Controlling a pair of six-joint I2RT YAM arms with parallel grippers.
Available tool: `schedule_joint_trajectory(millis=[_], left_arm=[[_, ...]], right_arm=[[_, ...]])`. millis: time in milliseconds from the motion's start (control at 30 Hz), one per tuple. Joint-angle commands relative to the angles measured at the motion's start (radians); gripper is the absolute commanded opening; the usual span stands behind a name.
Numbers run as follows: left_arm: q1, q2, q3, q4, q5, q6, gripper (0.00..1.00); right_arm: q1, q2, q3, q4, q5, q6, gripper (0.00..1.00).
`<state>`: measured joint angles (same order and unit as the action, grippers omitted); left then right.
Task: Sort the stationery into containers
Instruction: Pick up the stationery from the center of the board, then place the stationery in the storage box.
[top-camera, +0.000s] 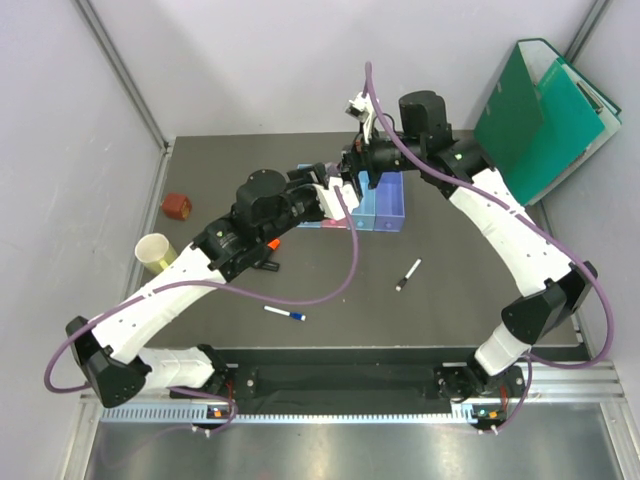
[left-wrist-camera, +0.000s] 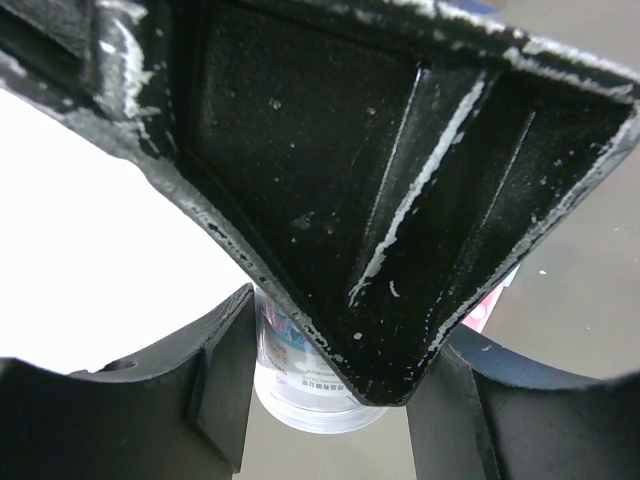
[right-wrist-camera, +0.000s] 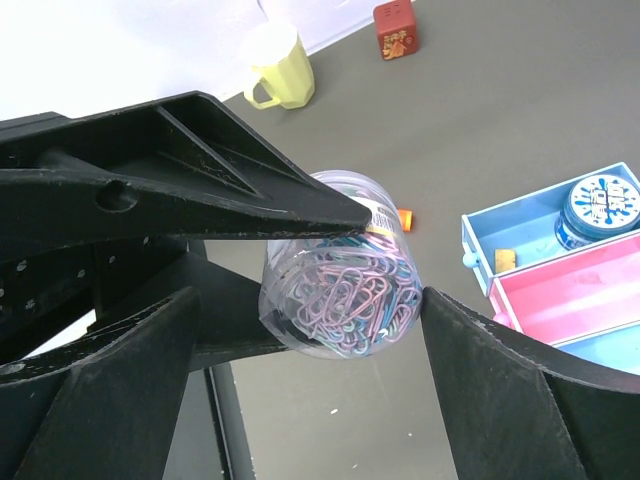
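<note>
While left gripper (left-wrist-camera: 335, 400) holds it, clip jar (right-wrist-camera: 340, 270) tilted

The tape roll (right-wrist-camera: 600, 205) is sitting inside the bins (top-camera: 392, 212); the marker (top-camera: 408, 274) is lying at their five o'clock, the pen (top-camera: 285, 314) at seven o'clock.

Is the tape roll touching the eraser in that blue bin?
Apart. Right wrist view shows the tape roll at one end of the blue bin, the eraser at the other, bare floor between.
</note>
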<state>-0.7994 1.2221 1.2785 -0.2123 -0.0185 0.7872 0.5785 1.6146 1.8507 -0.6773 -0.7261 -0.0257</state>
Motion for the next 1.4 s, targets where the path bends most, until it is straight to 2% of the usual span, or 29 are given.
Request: schedule_joint_trajectory(millis=[0,167,267,367,400,500,567,733,867,900,1000,1133,1367], left_arm=[[-0.001,-0.058,0.007,0.171,-0.046,0.011,0.09],[-0.003,-0.061,0.005,0.182,-0.046,0.010,0.09],[-0.006,-0.062,0.007,0.186,-0.046,0.007,0.09],[-0.007,-0.064,0.007,0.191,-0.047,0.014,0.09],[-0.007,-0.062,0.008,0.192,-0.049,0.014,0.09],[-0.007,-0.064,0.007,0.194,-0.052,0.017,0.09],[-0.007,-0.065,0.005,0.191,-0.049,0.018,0.12],[-0.009,-0.070,-0.002,0.182,-0.046,0.027,0.21],[-0.009,-0.070,-0.010,0.168,-0.038,0.026,0.39],[-0.009,-0.070,-0.011,0.163,-0.038,0.023,0.49],[-0.009,-0.070,-0.019,0.153,-0.035,0.021,0.64],[-0.009,-0.078,-0.037,0.131,-0.029,0.020,0.79],[-0.009,-0.095,-0.062,0.105,-0.032,-0.003,0.84]], right_arm=[[0.017,-0.001,-0.008,0.001,0.007,-0.022,0.90],[0.014,0.004,-0.010,0.002,0.010,-0.023,0.89],[0.015,0.007,-0.010,0.004,0.010,-0.023,0.84],[0.014,0.011,-0.004,0.007,0.007,-0.020,0.74],[0.014,0.013,-0.001,0.007,0.007,-0.020,0.67],[0.015,0.013,-0.001,0.008,0.007,-0.019,0.56],[0.014,0.013,-0.001,0.008,0.007,-0.019,0.52],[0.015,0.011,0.001,0.010,0.010,-0.017,0.43],[0.015,0.010,0.001,0.012,0.013,-0.016,0.32],[0.014,0.011,0.002,0.012,0.013,-0.016,0.30],[0.015,0.008,0.002,0.013,0.016,-0.014,0.27],[0.015,0.008,0.002,0.012,0.025,-0.014,0.22],[0.014,0.010,0.010,0.015,0.043,-0.013,0.22]])
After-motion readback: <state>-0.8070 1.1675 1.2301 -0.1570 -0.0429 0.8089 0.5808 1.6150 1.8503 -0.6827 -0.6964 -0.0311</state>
